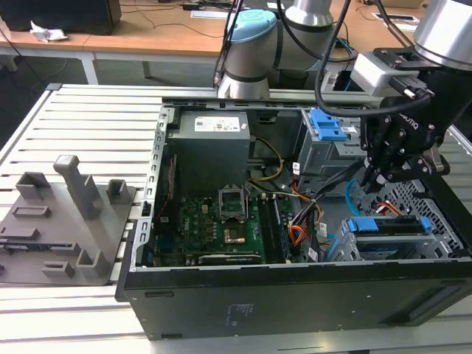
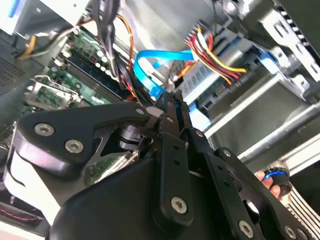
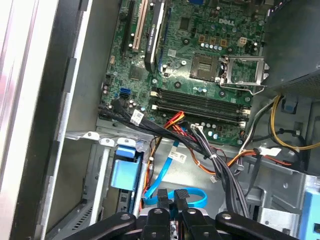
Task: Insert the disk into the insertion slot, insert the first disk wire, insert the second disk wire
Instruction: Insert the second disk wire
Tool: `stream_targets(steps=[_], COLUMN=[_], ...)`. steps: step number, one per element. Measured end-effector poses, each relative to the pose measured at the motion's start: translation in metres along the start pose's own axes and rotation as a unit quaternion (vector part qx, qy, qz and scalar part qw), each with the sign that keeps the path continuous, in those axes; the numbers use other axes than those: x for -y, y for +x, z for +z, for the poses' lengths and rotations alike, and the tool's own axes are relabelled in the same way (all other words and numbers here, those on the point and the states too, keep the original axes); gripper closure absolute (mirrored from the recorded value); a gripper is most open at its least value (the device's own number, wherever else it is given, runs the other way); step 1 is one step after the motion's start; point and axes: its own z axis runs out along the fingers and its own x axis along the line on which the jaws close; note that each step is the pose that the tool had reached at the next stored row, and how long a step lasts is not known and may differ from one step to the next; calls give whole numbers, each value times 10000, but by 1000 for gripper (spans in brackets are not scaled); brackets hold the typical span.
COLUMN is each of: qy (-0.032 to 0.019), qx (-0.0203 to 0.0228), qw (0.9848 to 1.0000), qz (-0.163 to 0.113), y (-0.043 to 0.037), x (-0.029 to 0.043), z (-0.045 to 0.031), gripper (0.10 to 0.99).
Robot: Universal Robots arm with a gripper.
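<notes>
The tool (image 1: 366, 179) is hanging inside the open computer case (image 1: 295, 295), its fingers (image 3: 170, 197) pressed together and pinching the end of a flat blue cable (image 3: 167, 180), seen in both wrist views. Just below it in the exterior view, the disk (image 1: 387, 226) is sitting in the insertion slot (image 1: 413, 193) at the case's corner on that view's right. The motherboard (image 1: 210, 217) is lying farther off.

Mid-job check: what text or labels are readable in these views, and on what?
Power supply label: too small to read.
Cable tag: blurred.
Blue cable label: blurred.
Motherboard print: too small to read reliably.
Nothing I can quote with confidence.
</notes>
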Motion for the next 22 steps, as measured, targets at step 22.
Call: stream_targets(steps=[22], qy=[-10], qx=[1], qw=[10000], qz=[15], y=[383], x=[160], z=[131], gripper=[922])
